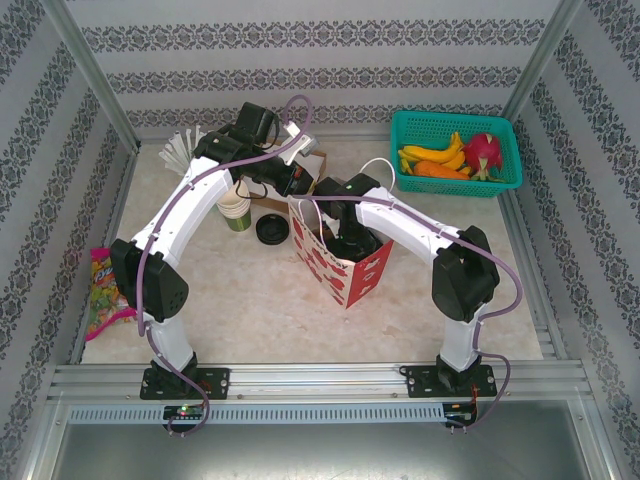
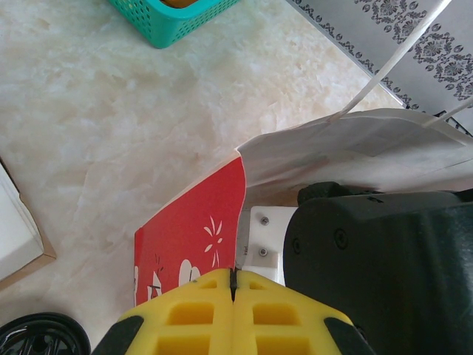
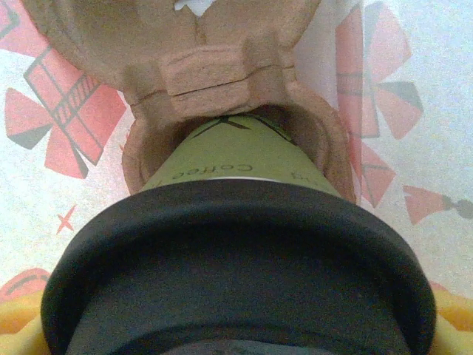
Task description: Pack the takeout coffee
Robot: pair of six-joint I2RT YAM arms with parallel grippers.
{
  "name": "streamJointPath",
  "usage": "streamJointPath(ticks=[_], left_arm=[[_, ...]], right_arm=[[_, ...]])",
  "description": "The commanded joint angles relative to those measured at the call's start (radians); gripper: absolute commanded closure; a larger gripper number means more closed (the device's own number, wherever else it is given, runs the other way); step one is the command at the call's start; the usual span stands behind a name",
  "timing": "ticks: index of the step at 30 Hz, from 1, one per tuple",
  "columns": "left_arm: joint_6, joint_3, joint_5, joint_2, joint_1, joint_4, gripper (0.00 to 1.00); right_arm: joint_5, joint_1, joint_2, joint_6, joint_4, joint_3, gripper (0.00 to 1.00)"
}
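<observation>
Pulp carrier sits down inside the red bag. The cup stands in its pocket, and my right gripper is spread wide around the black lid, gripping it I think. My left gripper is pinched shut on the bag's rim. Risks: a badly seated cup tips on release; lifting out, my fingers snag the paper wall or handles and topple the bag. Room inside is tight, straight up is free, and the table near the bag is open.
</observation>
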Motion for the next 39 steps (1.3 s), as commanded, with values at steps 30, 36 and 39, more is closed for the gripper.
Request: streamJointPath(ticks=[30,36,39], left_arm=[[-0.013,-0.001,0.036,-0.022,-0.002,0.028,1.00],[-0.022,-0.008,0.045,-0.022,-0.001,0.031,1.00],[-0.024,-0.013,0.049,-0.025,-0.002,0.037,1.00]], right_arm=[[0.033,-0.019,0.083,0.000,0.061,-0.057,0.50],[0.051,-0.019,0.130,-0.004,0.096,-0.098,0.51],[0.056,-0.019,0.156,0.001,0.118,-0.132,0.51]])
